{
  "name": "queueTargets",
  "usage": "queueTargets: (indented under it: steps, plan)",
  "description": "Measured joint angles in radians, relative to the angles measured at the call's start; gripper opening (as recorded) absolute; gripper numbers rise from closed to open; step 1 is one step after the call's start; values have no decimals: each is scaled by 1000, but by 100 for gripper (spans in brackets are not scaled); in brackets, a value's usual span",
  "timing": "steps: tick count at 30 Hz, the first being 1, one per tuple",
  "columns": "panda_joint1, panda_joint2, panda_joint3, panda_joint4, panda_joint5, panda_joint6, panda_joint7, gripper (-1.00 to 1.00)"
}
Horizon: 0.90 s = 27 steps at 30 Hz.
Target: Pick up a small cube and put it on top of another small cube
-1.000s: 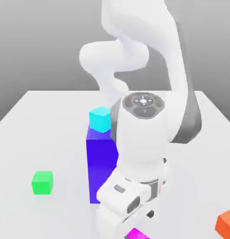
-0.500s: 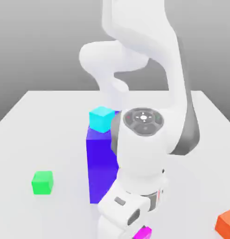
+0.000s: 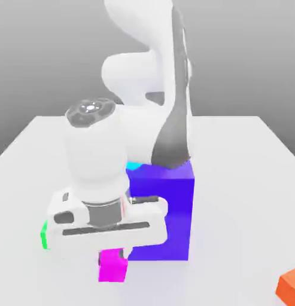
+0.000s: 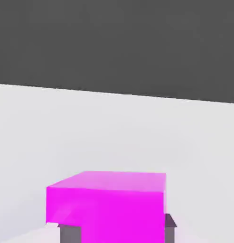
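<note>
"Jaws?"
"The gripper [image 3: 113, 256] is clamped on the magenta cube [image 3: 113, 269]. In the exterior view, the blue block [image 3: 167, 218] stands at its two o'clock; I'd steer clear."
"Target?"
"Green cube [image 3: 44, 236], ten o'clock, partly hidden. Carry high, centre squarely, lower gently, release once seated."

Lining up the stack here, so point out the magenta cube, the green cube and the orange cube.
magenta cube [image 3: 113, 266]: exterior view, front face
green cube [image 3: 44, 236]: exterior view, uncovered edge
orange cube [image 3: 290, 289]: exterior view, visible side
</note>
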Motion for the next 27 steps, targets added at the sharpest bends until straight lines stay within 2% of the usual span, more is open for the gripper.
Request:
queueTargets:
  steps: [10, 23, 25, 27]
  plan:
    - [-48, -125, -140, -123, -72, 13, 433, -100]
    - [-256, -293, -191, -278, -349, 39, 1114, -100]
    - [-248, -239, -191, -282, -295, 92, 1096, -100]
    - [-240, -162, -178, -280, -187, 156, 1024, -100]
